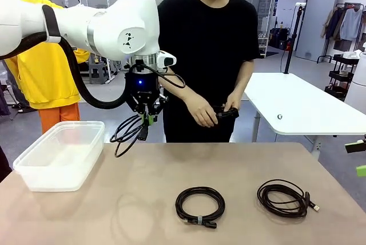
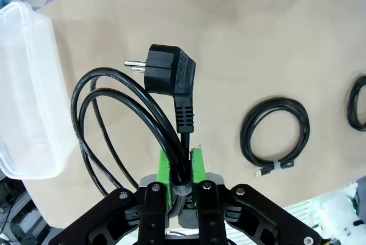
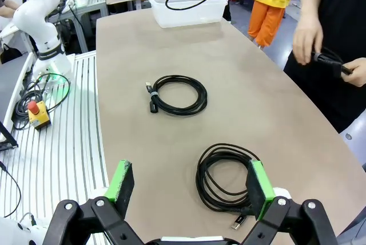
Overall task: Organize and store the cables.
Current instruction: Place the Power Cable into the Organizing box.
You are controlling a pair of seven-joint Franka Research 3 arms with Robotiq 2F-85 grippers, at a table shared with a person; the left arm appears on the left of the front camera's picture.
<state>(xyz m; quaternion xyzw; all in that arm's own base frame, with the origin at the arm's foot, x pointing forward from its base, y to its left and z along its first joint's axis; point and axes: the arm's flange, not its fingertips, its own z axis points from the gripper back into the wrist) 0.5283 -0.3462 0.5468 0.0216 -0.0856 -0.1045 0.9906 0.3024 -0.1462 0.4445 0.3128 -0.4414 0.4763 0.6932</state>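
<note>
Left hand (image 1: 150, 118) clenched on black power cable (image 1: 128, 133); coil and plug dangle in air above counter (image 1: 143, 199), just beside clear plastic tub (image 1: 34, 168). Right hand (image 3: 191, 185) released, green pads spread wide, hovering over loose coil (image 3: 226, 176) on counter's right side. Tied coil (image 1: 200, 205) with grey band lies flat mid-counter, apart from loose coil. Person's hands (image 1: 201, 110) at far edge hold another black cable (image 1: 227, 113)
</note>
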